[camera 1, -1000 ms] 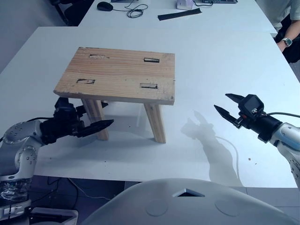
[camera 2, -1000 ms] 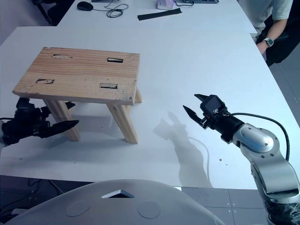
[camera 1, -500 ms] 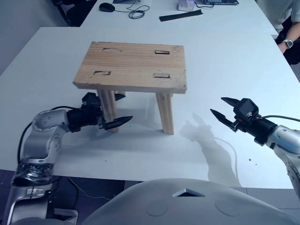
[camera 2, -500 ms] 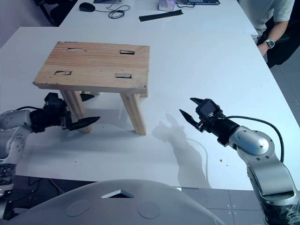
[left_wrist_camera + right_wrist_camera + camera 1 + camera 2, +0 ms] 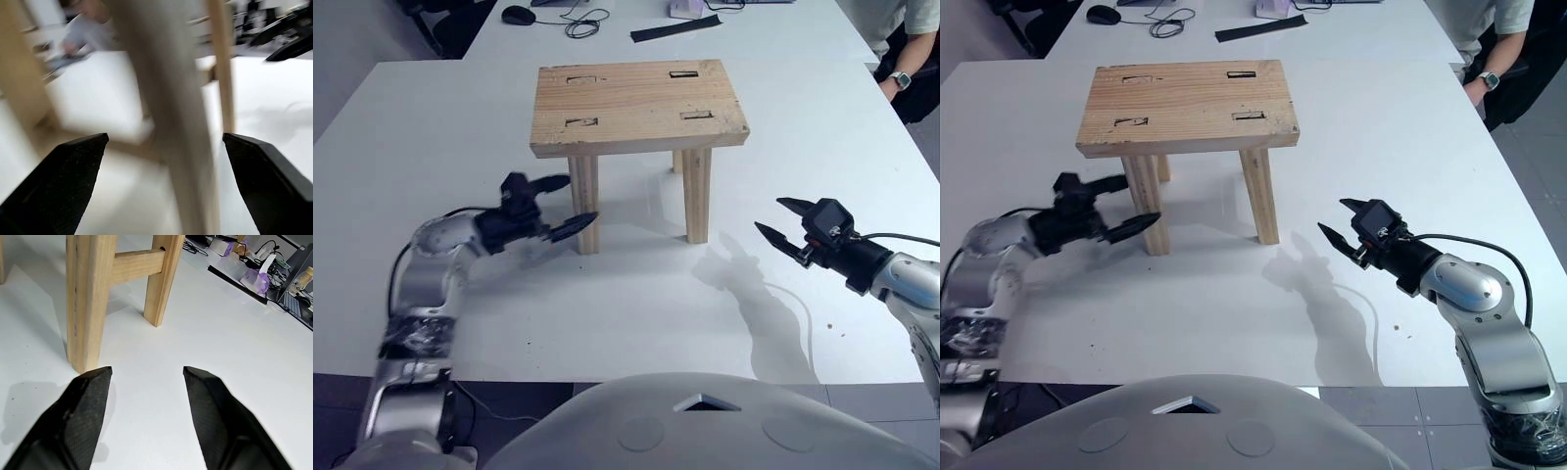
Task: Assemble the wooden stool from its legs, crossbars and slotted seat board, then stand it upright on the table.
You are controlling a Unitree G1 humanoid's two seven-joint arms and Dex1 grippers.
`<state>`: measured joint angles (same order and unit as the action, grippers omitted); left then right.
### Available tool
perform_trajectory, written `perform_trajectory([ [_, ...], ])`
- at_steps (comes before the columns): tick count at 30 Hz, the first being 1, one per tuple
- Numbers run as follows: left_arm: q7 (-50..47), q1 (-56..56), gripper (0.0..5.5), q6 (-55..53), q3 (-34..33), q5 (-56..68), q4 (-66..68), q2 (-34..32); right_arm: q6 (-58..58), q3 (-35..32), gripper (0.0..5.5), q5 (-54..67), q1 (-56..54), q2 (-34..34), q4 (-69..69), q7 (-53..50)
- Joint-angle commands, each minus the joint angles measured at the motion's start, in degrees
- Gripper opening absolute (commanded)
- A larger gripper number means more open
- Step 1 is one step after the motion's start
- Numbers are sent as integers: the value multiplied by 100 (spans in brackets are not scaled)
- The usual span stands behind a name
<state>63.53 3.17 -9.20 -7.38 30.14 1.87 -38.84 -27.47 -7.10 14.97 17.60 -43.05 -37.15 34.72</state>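
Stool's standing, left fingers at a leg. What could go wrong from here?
1. The left gripper is open, with the front left leg between its fingers. An angled pull-out could snag that leg and drag or tip the stool.
2. The right gripper hangs open, low over the table, apart from the front right leg. A sweep toward it might knock the stool.

1 wooden stool [image 5: 636, 98] stands on the nearer of 2 white tables [image 5: 607, 304], the farther table [image 5: 783, 29] behind it. Its 1 seat board [image 5: 641, 125] shows 4 slots [image 5: 580, 79] [image 5: 683, 73] [image 5: 580, 122] [image 5: 696, 116]. 4 legs [image 5: 584, 201] [image 5: 697, 196] [image 5: 677, 162] [image 5: 1163, 166] can be counted, and 2 crossbars [image 5: 139, 265]. 2 grippers flank it, the left gripper [image 5: 578, 199] and the right gripper [image 5: 771, 215], with 2 fingers each. On the farther table lie 1 computer mouse [image 5: 518, 15] and 1 black strip [image 5: 675, 27].
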Motion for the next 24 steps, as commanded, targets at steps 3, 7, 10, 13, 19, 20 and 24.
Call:
perform_trajectory([
  [3,188,236,434,-478,-1017,647,-14,-417,37,-125,268,-91,60,106,47,-89],
  [7,-2076,-771,434,413,-1118,-456,1191,517,157,-263,268,-352,-238,539,880,-702],
  [10,-3331,-977,434,1015,-919,-1191,1428,1200,244,-395,268,-353,-731,1229,1727,-1377],
  [13,-3997,-998,434,1481,-503,-1925,1325,1611,789,-261,268,-334,-1386,2068,2694,-1923],
  [19,-5091,-2264,434,1183,-125,-2587,2569,2180,2332,-55,268,-742,-2975,3038,5396,-2579],
  [20,-5177,-2447,434,1317,-141,-2600,2813,2228,2561,-90,268,-797,-3202,3042,5771,-2651],
  [24,-5357,-2856,434,2012,-81,-2703,3695,2405,3474,-102,268,-1008,-4056,3019,7318,-2839],
])
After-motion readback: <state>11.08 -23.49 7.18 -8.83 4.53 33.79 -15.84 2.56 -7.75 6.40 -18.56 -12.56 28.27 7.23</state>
